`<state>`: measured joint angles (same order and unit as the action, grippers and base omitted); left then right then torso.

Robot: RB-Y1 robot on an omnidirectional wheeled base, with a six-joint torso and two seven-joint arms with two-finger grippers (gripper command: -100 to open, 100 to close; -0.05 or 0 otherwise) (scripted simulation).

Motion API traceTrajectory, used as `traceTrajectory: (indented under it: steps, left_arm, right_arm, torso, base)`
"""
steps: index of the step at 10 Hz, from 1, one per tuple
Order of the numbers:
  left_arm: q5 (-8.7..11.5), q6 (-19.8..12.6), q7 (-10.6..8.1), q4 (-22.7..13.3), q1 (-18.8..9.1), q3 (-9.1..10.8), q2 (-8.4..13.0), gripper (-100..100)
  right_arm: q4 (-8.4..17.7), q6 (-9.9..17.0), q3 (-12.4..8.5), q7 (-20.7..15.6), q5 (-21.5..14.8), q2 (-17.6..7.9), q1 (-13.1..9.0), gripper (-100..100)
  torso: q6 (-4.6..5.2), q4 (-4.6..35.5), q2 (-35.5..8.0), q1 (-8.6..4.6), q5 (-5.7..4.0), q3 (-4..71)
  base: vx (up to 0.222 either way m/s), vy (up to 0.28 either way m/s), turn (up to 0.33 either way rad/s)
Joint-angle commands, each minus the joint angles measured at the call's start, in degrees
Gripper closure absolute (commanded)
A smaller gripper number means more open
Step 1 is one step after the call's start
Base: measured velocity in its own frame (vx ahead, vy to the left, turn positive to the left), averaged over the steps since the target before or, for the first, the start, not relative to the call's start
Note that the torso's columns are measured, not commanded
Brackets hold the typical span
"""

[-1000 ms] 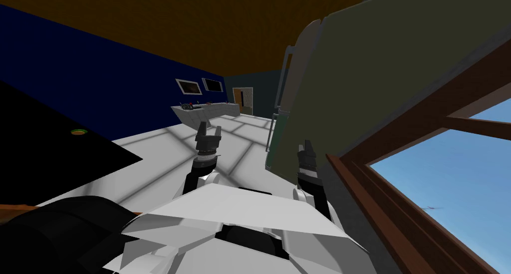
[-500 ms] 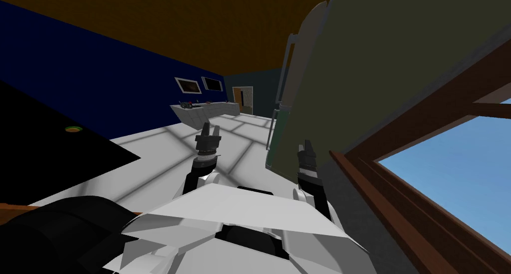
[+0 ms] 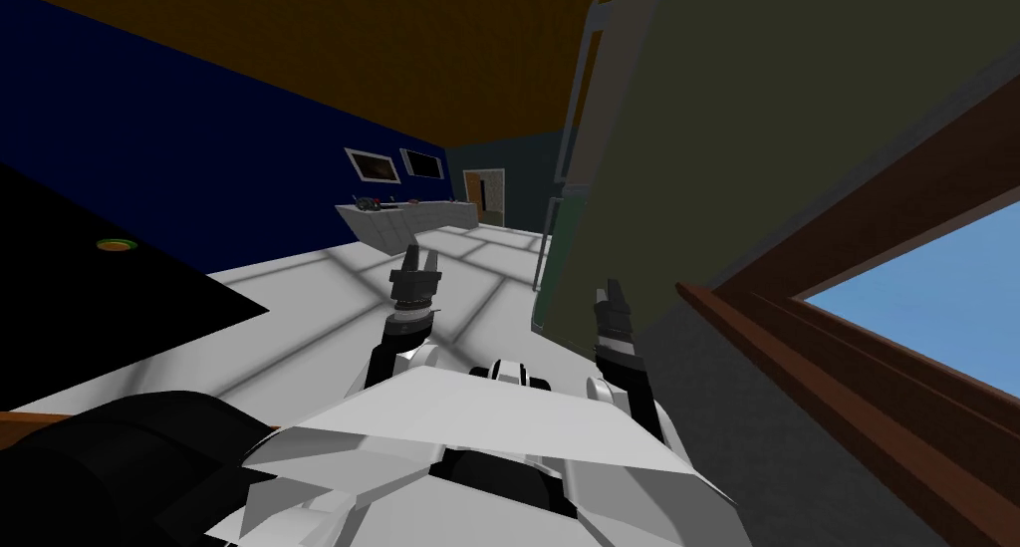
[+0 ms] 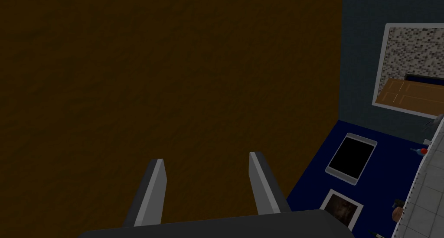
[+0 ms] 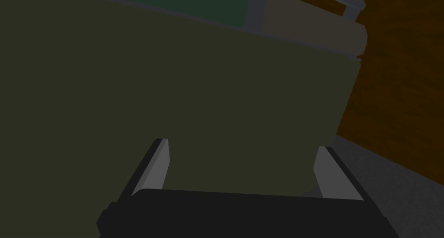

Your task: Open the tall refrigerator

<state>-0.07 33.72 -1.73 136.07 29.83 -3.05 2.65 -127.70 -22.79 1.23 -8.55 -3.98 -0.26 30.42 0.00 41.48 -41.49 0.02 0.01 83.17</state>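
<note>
While I look down from the head camera, the tall refrigerator (image 3: pixel 737 142) rises on my right as a dark olive slab, with a long grey handle (image 3: pixel 576 93) running up its front edge. The right hand (image 3: pixel 608 294) sits low, just beside the refrigerator's side panel. The left hand (image 3: pixel 416 262) hangs over the white tiled floor (image 3: pixel 299 302), well apart from the appliance. A brown window frame (image 3: pixel 847 372) slants past my right side.

From the left wrist, the left hand (image 4: pixel 206 157) is released, its fingers parted on nothing.

From the right wrist, the right hand (image 5: pixel 240 144) is released too, fingers spread wide. It faces the refrigerator's (image 5: pixel 217 88) flat olive side; whether it touches I cannot tell.
</note>
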Motion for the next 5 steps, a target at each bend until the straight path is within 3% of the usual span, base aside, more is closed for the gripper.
traceTrajectory:
  steps: [1,5]
  left_arm:
    - [0.0,0.0,0.00,0.0,0.0,0.00,0.0,0]
    - [0.0,0.0,0.00,0.0,0.0,0.00,0.0,0]
  right_arm:
    - [-0.1,0.5,-1.1,-0.7,-1.1,-4.2,-0.2,-100]
    - [-0.5,1.9,-4.3,-2.5,-4.2,-10.6,-0.9,-100]
  torso:
    - [0.00,0.5,-0.5,0.01,0.00,1.2]
    - [0.00,0.8,-0.7,-0.05,-0.01,1.4]
  base:
    - [0.065,0.024,-0.056]
    - [0.097,0.049,-0.077]
